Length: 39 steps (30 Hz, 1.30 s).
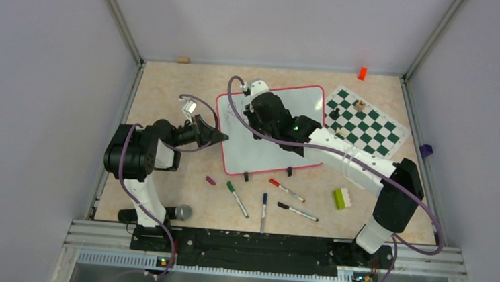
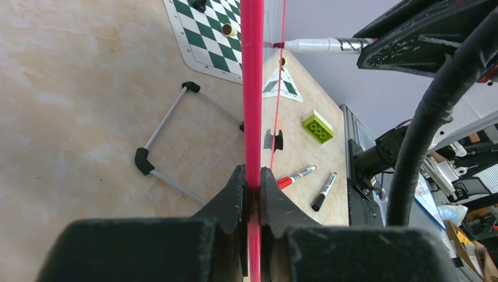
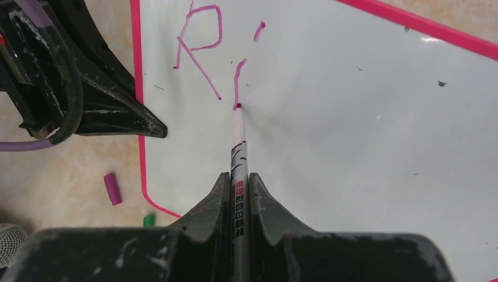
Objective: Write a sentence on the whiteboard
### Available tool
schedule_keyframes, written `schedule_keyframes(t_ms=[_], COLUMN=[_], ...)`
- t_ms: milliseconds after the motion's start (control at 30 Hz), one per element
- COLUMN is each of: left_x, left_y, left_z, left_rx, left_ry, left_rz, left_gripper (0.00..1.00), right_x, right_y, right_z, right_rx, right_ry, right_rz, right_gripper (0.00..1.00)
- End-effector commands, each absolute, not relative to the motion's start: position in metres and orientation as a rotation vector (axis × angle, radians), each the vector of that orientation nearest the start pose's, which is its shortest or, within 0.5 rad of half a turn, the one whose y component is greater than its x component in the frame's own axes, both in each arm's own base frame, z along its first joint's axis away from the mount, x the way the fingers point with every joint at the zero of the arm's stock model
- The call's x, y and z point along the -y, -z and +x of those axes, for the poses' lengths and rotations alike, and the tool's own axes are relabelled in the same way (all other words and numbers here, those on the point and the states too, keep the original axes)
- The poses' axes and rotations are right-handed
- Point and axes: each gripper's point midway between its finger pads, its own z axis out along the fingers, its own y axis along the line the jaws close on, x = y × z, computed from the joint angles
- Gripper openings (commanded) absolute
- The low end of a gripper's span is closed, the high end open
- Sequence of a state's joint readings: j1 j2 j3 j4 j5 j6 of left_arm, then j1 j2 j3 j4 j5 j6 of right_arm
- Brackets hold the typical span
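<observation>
Barely begun on the sentence (image 3: 199, 67): in thin purple strokes, only a capital "R" and an "i" with its dot readable so far, up in the far left corner of the whiteboard (image 3: 352, 147). Bare white over the rest of the face apart from a few small dark specks; judged from that, nearly all of the words yet to write. Sits mid-table, just left of the green-and-white chess mat (image 1: 366, 123), with two black feet along its near edge. Touched at the foot of the "i" by the tip of a white-barrelled marker (image 3: 239, 147), clamped lengthwise in the right gripper (image 3: 239, 176), closed tight on the barrel. Red print along that barrel, too small and foreshortened to read; no brand made out. Pinched at the red-pink rim (image 2: 252, 88) of the board's left edge by the left gripper (image 2: 252, 173), closed on it and apparently steadying the board. No other legible writing anywhere in view. Lying on the table beyond the board's near edge: a purple cap (image 1: 210, 180), probably the marker's own, then four loose markers (image 1: 264, 206) capped green, blue, red and black, and a lime-green brick (image 1: 340, 198) further right.
</observation>
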<state>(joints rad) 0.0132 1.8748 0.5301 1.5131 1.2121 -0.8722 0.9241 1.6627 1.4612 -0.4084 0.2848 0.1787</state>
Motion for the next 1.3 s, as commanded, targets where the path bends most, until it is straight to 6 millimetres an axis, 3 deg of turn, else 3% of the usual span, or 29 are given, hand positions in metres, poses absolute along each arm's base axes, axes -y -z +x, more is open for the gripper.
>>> schedule_keyframes(t_ms=[0,333,667,933,1267], left_x=[0.174,0.174,0.174,0.174,0.174], left_y=[-0.143,-0.143,-0.143,-0.143,-0.143], left_z=[0.319,0.319,0.319,0.319,0.319], left_rx=[-1.571,-1.569,-1.57,-1.569,-1.569], left_ry=[1.436,1.434,1.434,1.435,1.435], left_rz=[0.544,0.546,0.544,0.547,0.547], left_gripper=[0.0,0.0,0.0,0.0,0.0], right_x=[-0.347,-0.337,-0.334,-0.346,-0.335], right_y=[-0.267,-0.27,-0.256,-0.245,-0.224], right_z=[0.332,0.346,0.357,0.351,0.334], right_rx=[-1.979,-1.976,-2.006,-2.033,-2.095], right_ry=[-0.376,-0.332,-0.273,-0.33,-0.312], right_rz=[-0.557,-0.514,-0.508,-0.571,-0.652], right_gripper=[0.0,0.0,0.0,0.0,0.0])
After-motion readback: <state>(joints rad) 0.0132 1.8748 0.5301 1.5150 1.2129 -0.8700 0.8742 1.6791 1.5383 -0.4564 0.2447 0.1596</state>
